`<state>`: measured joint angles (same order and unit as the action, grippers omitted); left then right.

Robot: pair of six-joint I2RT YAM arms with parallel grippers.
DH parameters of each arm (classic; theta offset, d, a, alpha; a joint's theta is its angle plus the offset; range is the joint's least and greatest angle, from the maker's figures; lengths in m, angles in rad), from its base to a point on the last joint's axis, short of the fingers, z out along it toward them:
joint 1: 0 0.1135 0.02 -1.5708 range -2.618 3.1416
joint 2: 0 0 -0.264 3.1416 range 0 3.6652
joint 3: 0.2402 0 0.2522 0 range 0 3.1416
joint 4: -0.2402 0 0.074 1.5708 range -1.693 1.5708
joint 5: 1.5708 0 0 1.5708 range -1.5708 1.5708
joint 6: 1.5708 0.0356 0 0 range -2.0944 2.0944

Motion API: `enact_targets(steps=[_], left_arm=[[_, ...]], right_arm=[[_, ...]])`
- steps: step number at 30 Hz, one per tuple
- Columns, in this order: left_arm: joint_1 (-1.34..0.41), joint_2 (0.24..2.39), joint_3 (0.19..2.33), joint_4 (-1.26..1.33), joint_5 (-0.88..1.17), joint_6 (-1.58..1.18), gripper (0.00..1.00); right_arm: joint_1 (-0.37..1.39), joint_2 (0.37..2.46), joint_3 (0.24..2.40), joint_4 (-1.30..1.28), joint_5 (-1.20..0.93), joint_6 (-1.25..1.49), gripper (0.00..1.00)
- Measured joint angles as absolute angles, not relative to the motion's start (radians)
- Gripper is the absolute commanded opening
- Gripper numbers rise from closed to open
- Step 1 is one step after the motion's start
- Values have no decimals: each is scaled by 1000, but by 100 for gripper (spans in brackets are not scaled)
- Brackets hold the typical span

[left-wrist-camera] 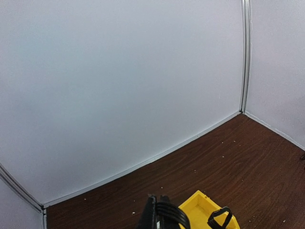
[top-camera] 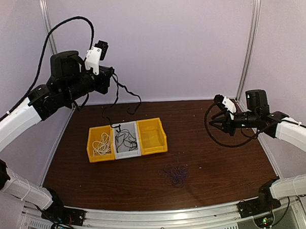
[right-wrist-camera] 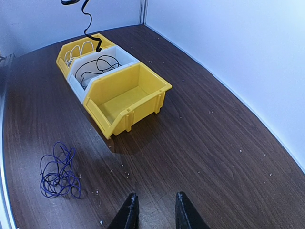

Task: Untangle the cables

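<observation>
Black cable (right-wrist-camera: 88, 19) aloft in clamped left end effector (top-camera: 109, 75); right end effector (right-wrist-camera: 155, 214) open, empty.

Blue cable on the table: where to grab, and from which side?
Pinch an outer loop of the blue cable, coming straight down. It lies flat on the table as a loose tangle, so a sideways approach would likely just push it. The right gripper, jaws apart, looks nearer.
</observation>
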<state>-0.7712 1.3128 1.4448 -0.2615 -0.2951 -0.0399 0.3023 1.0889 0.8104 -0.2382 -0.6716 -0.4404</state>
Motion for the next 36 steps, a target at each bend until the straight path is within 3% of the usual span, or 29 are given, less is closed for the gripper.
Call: enact_targets(steps=[22, 36], left_arm=[[-766, 1335, 1314, -250, -312, -39, 0], [-658, 1378, 1219, -226, -233, -80, 0]], right_arm=[[302, 1089, 797, -235, -669, -443, 27], [302, 1093, 793, -235, -664, -446, 28]])
